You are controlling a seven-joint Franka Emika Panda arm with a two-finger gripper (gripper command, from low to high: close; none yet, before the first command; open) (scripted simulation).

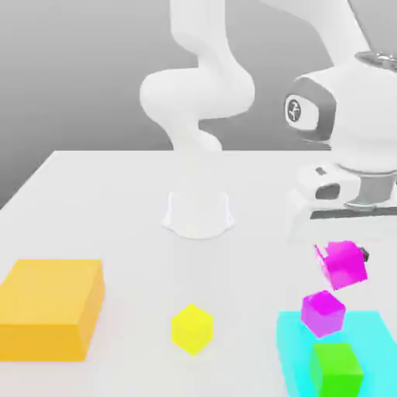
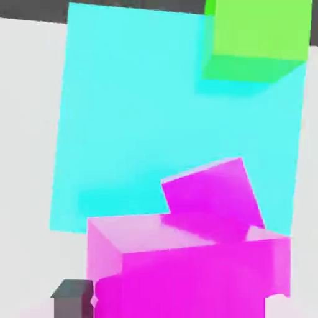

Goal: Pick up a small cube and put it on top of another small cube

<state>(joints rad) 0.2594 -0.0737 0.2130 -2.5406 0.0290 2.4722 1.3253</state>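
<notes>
One small cube [image 1: 343, 265], magenta-pink, hangs tilted above the table at the exterior view's right, with my gripper [image 1: 341, 254] shut on it. In the hand view it is the large block [image 2: 186, 267] nearest the camera, with a dark fingertip [image 2: 71, 298] beside it. The other small cube [image 1: 322, 312] rests just below and in front of the held one, at the back edge of a cyan pad [image 1: 372, 333]. In the hand view this second cube [image 2: 214, 192] peeks out from behind the held one, on the cyan pad [image 2: 143, 112].
A green cube [image 1: 336, 370] [image 2: 258, 37] sits on the cyan pad in front of the resting cube. A yellow cube [image 1: 191, 327] stands at the table's front middle. A large orange block [image 1: 50, 308] lies at the exterior view's left. The arm's white base [image 1: 198, 213] stands behind.
</notes>
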